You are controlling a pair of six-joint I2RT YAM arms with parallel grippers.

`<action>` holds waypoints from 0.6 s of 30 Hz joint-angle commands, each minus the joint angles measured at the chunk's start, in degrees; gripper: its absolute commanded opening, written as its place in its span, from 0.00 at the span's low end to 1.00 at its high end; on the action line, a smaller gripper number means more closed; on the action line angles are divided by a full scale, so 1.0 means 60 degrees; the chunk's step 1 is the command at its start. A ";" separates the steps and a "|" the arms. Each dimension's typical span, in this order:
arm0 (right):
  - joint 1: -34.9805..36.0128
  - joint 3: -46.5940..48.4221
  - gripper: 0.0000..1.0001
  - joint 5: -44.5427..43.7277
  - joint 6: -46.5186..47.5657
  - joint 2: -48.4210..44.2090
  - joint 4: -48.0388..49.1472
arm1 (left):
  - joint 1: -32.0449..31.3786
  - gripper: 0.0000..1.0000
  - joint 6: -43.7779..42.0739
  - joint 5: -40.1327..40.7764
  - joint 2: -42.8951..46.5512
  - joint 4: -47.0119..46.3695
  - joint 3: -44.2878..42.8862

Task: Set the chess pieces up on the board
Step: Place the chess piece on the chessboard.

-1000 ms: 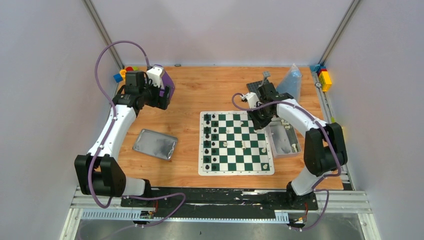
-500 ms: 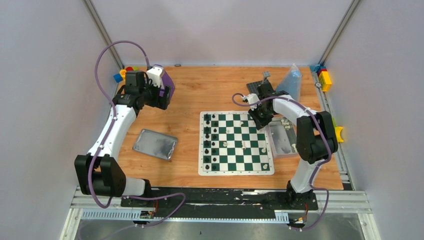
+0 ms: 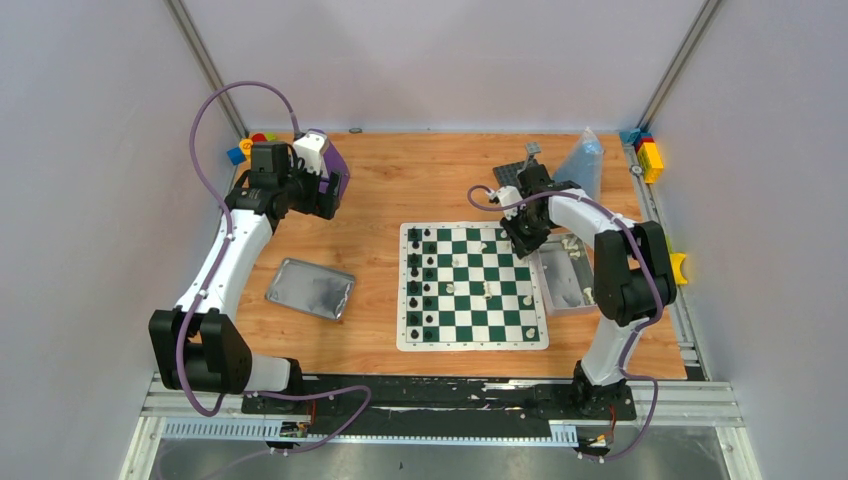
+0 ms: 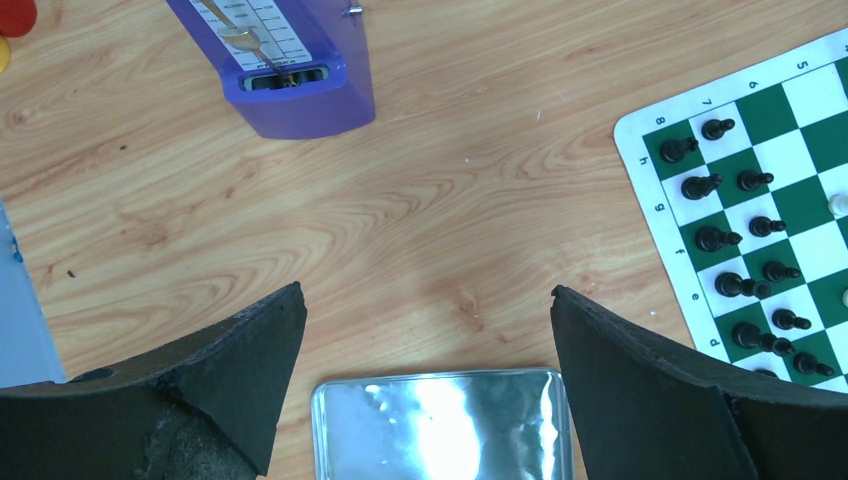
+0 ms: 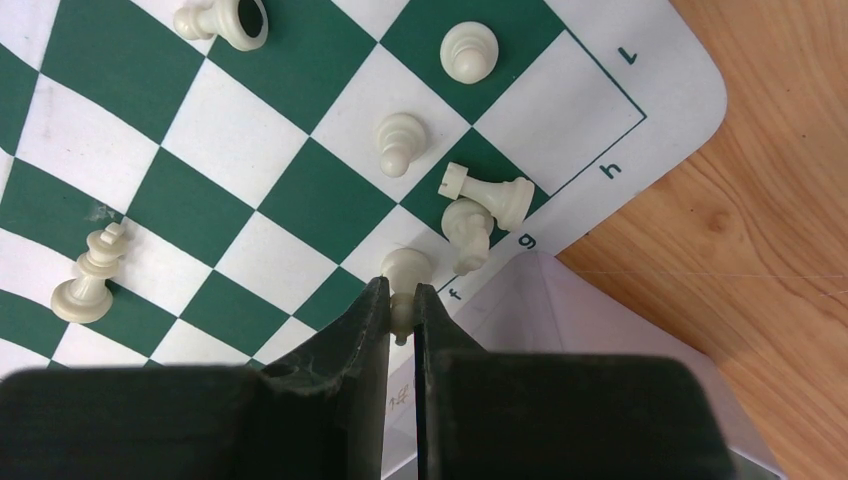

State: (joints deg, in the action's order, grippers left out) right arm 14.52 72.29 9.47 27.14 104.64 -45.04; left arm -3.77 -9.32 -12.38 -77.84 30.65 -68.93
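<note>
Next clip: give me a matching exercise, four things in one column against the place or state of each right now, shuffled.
Things:
1. left gripper
2. right gripper
3. black chess pieces
4. silver tin

Places and states:
A. lying on the wooden table, left of the board in the top view
B. shut on a white piece at the board's edge
C. wide open, holding nothing
D. lined up in two rows along the board's left side in the top view

Pairs: 1-C, 2-B, 3-D, 4-A
</note>
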 commanded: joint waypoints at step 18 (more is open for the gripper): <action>-0.0200 0.1484 0.55 0.0016 -0.0250 -0.0253 0.0190 | 0.0070 1.00 -0.0123 -0.0138 0.0106 -0.0315 0.0076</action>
State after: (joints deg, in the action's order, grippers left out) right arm 13.98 76.69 9.52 26.55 104.53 -45.08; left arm -3.77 -9.32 -12.43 -77.84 30.65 -68.93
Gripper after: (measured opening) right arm 0.543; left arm 0.998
